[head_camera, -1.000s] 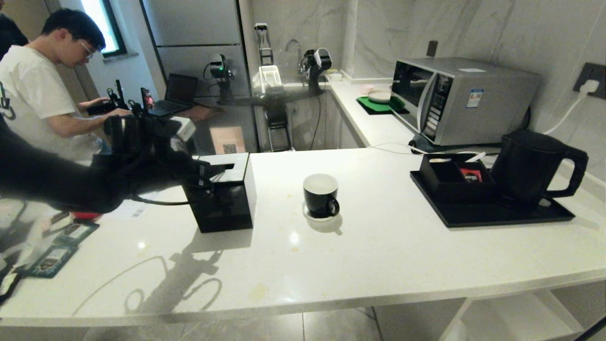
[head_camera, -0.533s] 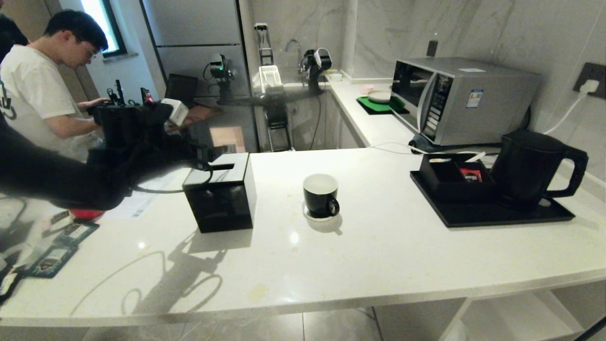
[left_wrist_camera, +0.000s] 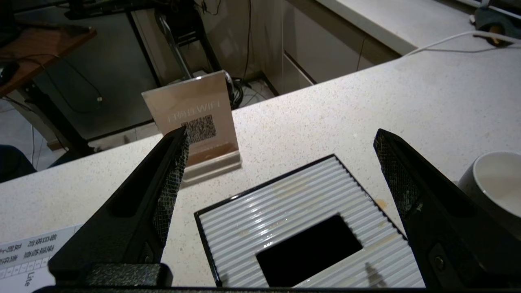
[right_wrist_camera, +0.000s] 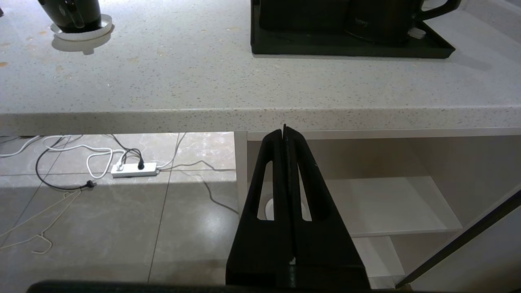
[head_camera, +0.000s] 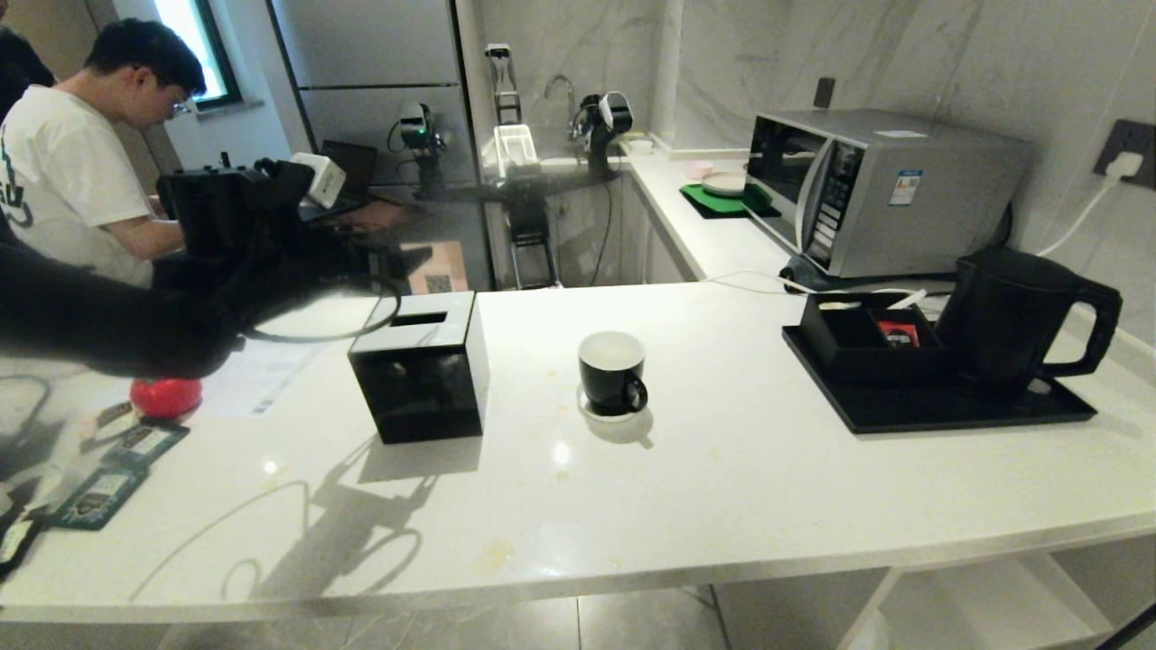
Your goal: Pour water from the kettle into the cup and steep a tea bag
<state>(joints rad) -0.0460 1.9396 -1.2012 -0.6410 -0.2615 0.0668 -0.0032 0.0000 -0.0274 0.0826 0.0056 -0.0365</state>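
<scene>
The black kettle [head_camera: 1020, 316] stands on a black tray [head_camera: 939, 411] at the right of the counter; the right wrist view catches its base [right_wrist_camera: 382, 20]. The black cup [head_camera: 612, 372] with a white inside sits on its small white saucer [head_camera: 591, 411] mid-counter. Its rim [left_wrist_camera: 494, 187] shows at the edge of the left wrist view. My left gripper [left_wrist_camera: 281, 132] hangs open and empty above the black tissue box [left_wrist_camera: 309, 228], left of the cup. My right gripper [right_wrist_camera: 285, 128] is shut and parked below the counter's front edge. The tea bag is out of view.
A WiFi sign [left_wrist_camera: 195, 122] stands behind the tissue box [head_camera: 420, 370]. A small black box with a red packet [head_camera: 897, 334] shares the tray. A microwave [head_camera: 885, 190] is at the back right. A red object [head_camera: 165, 395] and dark sachets [head_camera: 99, 492] lie far left. A person [head_camera: 63, 171] sits beyond.
My left gripper has opened wider and lifted up and back from the tissue box's top, uncovering the red object. The right arm, cup and kettle have not moved.
</scene>
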